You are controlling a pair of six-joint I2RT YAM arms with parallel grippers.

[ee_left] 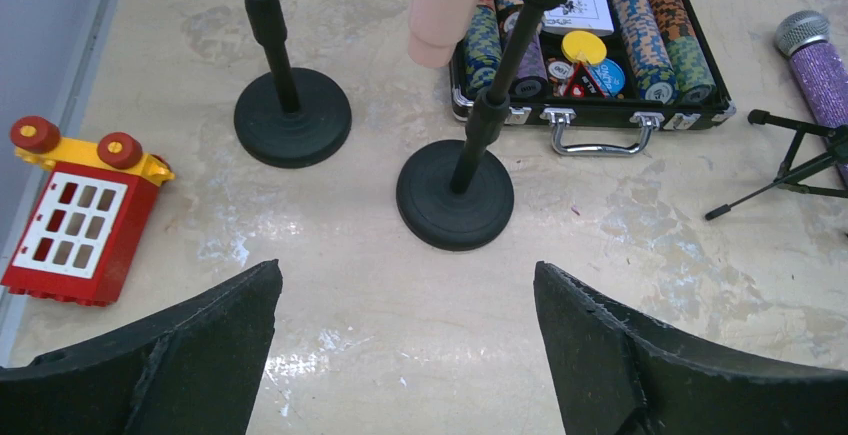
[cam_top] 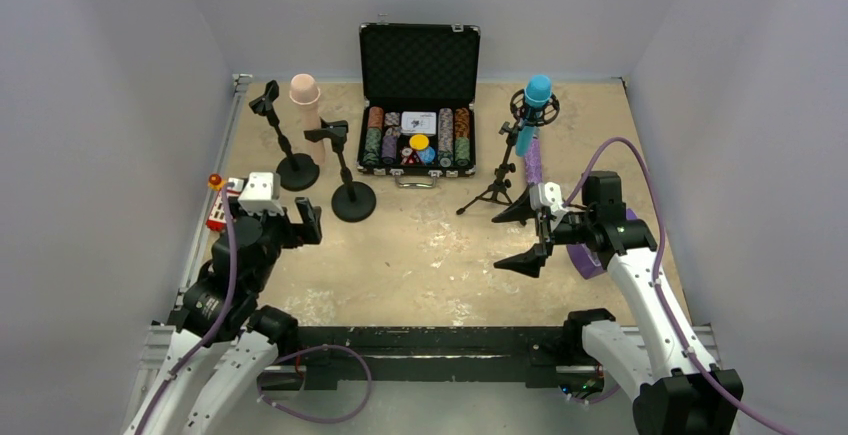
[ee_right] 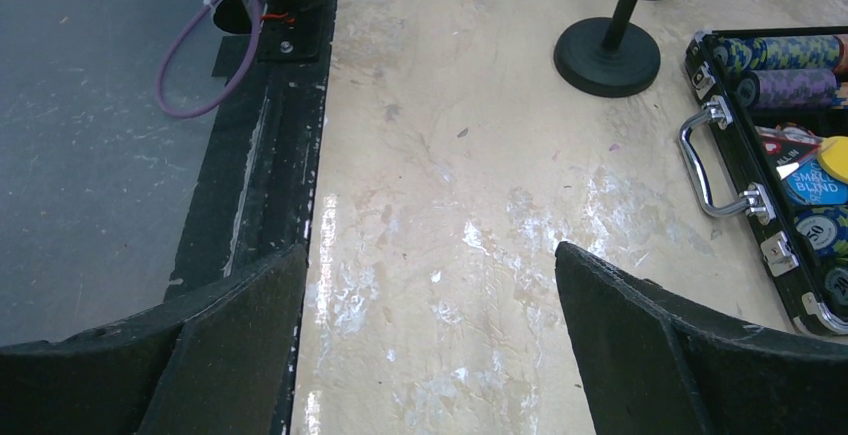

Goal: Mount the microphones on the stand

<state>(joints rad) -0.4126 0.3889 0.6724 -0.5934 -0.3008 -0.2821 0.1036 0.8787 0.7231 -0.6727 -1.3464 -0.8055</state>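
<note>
Two black round-base stands rise at the left: the far stand (cam_top: 297, 170) has an empty clip, and the near stand (cam_top: 353, 200) seems to hold a peach microphone (cam_top: 306, 95) upright. Both bases (ee_left: 292, 115) (ee_left: 455, 193) show in the left wrist view, with the peach microphone (ee_left: 440, 5) above the floor. A blue microphone (cam_top: 537, 95) sits in a tripod stand (cam_top: 497, 187). A purple microphone (cam_top: 533, 160) with a silver head (ee_left: 803, 31) lies beside the tripod. My left gripper (cam_top: 275, 223) (ee_left: 407, 285) is open and empty in front of the stands. My right gripper (cam_top: 520, 240) (ee_right: 430, 265) is open and empty near the tripod.
An open black case of poker chips (cam_top: 418, 95) stands at the back centre; its handle (ee_right: 715, 170) shows in the right wrist view. A red and yellow toy block (cam_top: 215, 205) (ee_left: 75, 215) lies by the left wall. A black rail (ee_right: 270, 155) runs along the near edge.
</note>
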